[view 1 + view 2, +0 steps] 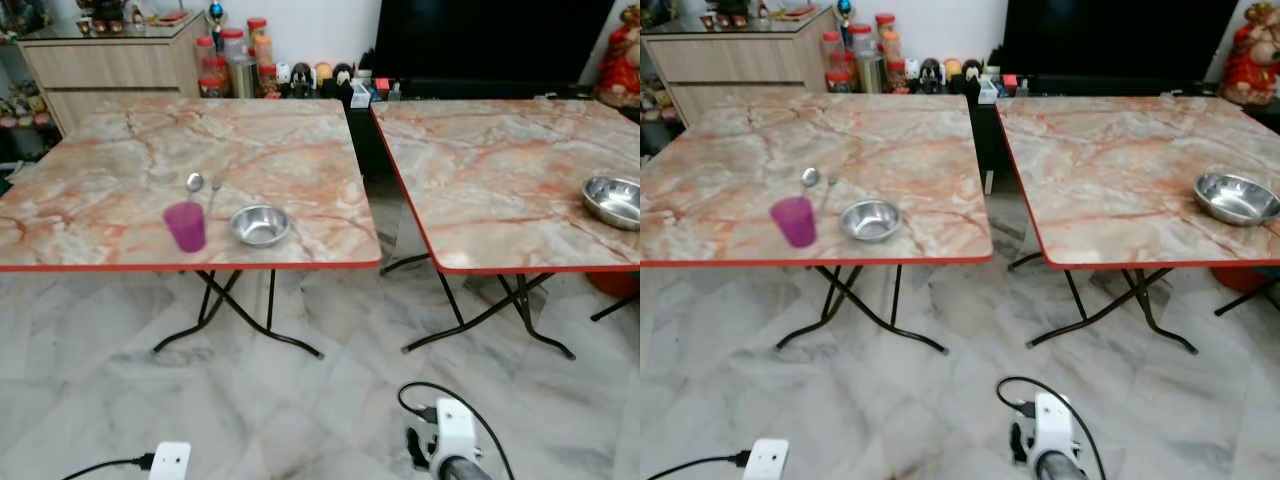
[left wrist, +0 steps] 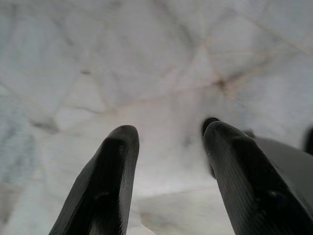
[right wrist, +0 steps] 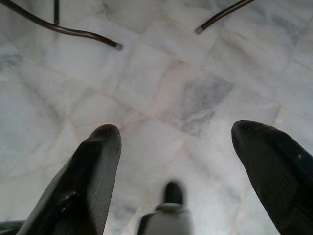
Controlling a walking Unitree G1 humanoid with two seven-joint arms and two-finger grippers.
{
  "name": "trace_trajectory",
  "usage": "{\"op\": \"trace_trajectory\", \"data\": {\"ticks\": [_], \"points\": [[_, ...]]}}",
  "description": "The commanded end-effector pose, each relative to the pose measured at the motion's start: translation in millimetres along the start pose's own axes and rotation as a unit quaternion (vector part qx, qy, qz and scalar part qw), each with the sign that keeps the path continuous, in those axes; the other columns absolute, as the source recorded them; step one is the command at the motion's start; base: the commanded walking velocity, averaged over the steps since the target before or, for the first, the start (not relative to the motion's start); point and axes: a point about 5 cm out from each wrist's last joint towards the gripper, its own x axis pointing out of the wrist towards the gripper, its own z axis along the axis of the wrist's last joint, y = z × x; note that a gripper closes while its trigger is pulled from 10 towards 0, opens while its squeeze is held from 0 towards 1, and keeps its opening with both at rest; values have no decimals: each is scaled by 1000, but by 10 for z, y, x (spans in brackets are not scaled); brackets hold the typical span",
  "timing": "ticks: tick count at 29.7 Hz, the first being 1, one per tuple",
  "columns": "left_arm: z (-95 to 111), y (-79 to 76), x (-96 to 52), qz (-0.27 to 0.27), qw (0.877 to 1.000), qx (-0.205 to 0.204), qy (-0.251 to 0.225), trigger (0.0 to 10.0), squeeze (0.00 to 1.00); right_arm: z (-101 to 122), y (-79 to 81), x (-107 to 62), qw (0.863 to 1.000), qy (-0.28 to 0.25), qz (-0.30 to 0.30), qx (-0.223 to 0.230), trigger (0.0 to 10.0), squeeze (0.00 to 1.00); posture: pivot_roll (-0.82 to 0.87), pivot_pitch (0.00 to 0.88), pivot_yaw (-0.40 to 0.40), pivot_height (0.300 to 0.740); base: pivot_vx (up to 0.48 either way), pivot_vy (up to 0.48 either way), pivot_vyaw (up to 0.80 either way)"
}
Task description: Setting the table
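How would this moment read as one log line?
left pincer: open, over floor | right pincer: open, over floor | cup, bowl, spoon: left table

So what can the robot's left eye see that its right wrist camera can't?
The left eye view takes in two marble-topped tables. On the left one stand a purple cup, a spoon and a small steel bowl; a bigger steel bowl sits on the right table. Jars line the wall behind.

The right wrist view looks down along the open right gripper at the floor, with two black table-leg tips close up.

Both show the pale marble floor and the black table legs.
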Motion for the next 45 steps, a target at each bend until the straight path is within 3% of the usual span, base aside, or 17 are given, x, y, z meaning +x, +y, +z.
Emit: {"op": "trace_trajectory", "data": {"ticks": [1, 10, 17, 30, 45], "points": [[51, -64, 15, -5, 1000, -7, -4, 10000, 0, 0, -116, -6, 1000, 3, -15, 0, 10000, 0, -18, 0, -3, 740, 0, 480, 0], [60, -38, 12, 4, 1000, -12, -13, 10000, 0, 0, -62, -2, 1000, 4, -5, 4, 10000, 0, -14, 0, 0, 740, 0, 480, 0], [225, -4, 25, 13, 998, -29, -60, 10000, 0, -15, -57, -4, 1000, 6, -4, 4, 10000, 0, -11, 0, -1, 740, 0, 429, 0], [321, -47, 38, -1, 996, -46, -78, 10000, 0, -4, -51, -1, 1000, 5, 1, 5, 10000, 0, -13, 0, -2, 740, 0, 0, 0], [278, -45, 33, 3, 996, -46, -70, 10000, 0, -4, -23, 2, 1000, 8, 5, 18, 10000, 0, -13, 0, -3, 740, 282, 0, -80]]}}
